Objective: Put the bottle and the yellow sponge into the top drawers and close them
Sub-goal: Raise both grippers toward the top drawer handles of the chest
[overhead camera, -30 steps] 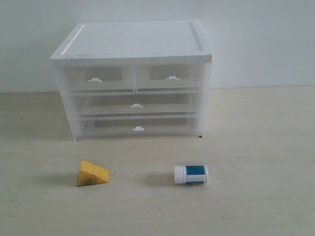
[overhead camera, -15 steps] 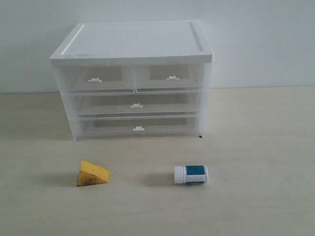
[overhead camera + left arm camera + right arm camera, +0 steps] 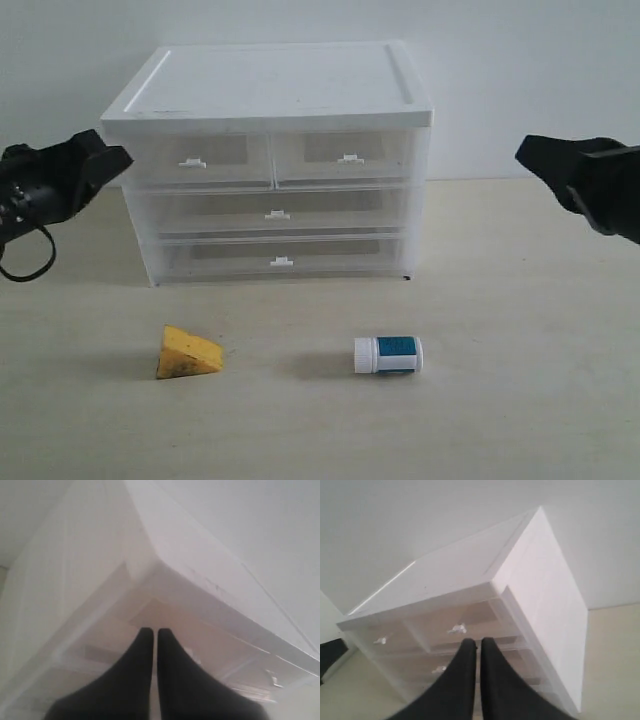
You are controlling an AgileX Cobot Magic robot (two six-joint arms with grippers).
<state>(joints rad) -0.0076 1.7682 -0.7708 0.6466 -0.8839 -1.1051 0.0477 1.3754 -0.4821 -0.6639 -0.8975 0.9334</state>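
Exterior view: left gripper [image 3: 114, 159] and right gripper [image 3: 527, 155] are held pressed together, empty, beside the shut top drawers [image 3: 205, 152], likely to be opened first, while sponge [image 3: 188, 353] and bottle [image 3: 389, 355] are left on the table [image 3: 520, 400]

Top drawers [image 3: 205, 158]: we see translucent, smooth plastic.
Yellow sponge [image 3: 187, 353]: matt, rough-looking, speckled face.
Bottle [image 3: 388, 355]: smooth white plastic, ribbed cap.
Table [image 3: 520, 330]: matt, pale, wood-look.

Right gripper [image 3: 479, 641], jaws together, before the white-topped chest [image 3: 465, 565]. Top drawers [image 3: 445, 619] closed, tab handles [image 3: 456, 628] visible
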